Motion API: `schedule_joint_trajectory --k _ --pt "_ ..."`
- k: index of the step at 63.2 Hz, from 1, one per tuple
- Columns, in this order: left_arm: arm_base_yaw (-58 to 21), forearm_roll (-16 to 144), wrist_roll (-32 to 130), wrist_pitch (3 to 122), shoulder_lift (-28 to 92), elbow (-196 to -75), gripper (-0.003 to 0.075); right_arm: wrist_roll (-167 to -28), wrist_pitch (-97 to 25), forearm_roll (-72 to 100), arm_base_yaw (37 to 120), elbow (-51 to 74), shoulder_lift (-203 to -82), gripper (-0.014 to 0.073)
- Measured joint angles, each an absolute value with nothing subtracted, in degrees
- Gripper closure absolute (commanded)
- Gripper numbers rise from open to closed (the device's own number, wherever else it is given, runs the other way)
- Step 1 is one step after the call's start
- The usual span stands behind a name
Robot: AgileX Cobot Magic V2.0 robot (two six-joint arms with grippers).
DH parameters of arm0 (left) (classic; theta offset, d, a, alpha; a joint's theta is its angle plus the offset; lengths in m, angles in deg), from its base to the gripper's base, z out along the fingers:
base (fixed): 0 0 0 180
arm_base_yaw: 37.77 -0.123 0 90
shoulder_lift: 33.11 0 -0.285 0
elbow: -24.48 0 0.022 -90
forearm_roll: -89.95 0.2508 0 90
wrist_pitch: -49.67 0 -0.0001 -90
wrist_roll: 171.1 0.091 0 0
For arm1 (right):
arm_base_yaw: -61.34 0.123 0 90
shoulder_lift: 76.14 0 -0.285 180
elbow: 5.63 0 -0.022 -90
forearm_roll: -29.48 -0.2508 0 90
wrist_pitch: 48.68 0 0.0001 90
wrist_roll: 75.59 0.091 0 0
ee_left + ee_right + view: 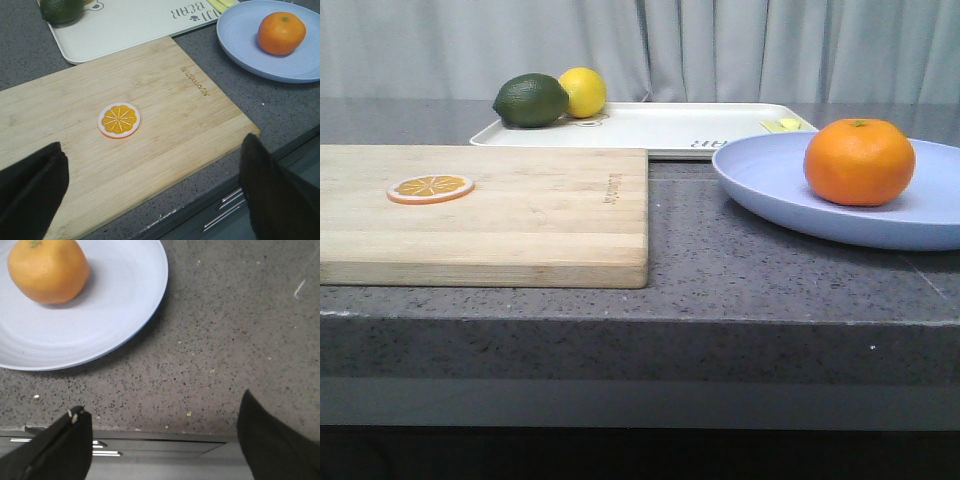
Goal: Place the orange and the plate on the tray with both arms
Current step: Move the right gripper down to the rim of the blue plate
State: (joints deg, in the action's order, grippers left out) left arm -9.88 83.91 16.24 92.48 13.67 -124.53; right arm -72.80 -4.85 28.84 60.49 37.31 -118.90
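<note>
A dark speckled tabletop (720, 260) is standing before a grey curtain, carrying all items. The orange (859, 161) is sitting inside the plate (770, 175) at the near right; the plate is lying on the tabletop, its far edge just beside or slightly overlapping the tray (660, 125). The tray, far centre, is holding an avocado (530, 100) and a lemon (583, 91) at its left end. A cutting board (520, 220) at the near left is bearing an orange slice (430, 187). The left tool (150, 190) is hovering over the board with fingers apart and empty; the right tool (162, 440) is hovering near the plate's edge, likewise apart. Judgement: no transfer is yet under way; the next move is calling for gripping the orange and the plate rim.
</note>
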Motion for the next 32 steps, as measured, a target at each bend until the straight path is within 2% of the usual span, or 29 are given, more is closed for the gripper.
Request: schedule_joint_trajectory --k 19,32 --pt "-9.88 83.91 16.24 91.85 13.67 -124.56 0.0047 -72.70 4.52 29.48 59.51 20.91 -139.68 -0.0001" --pt "-9.88 83.91 16.24 91.43 13.67 -124.56 0.0047 -77.40 7.49 26.40 51.06 13.94 -149.07 -0.0001"
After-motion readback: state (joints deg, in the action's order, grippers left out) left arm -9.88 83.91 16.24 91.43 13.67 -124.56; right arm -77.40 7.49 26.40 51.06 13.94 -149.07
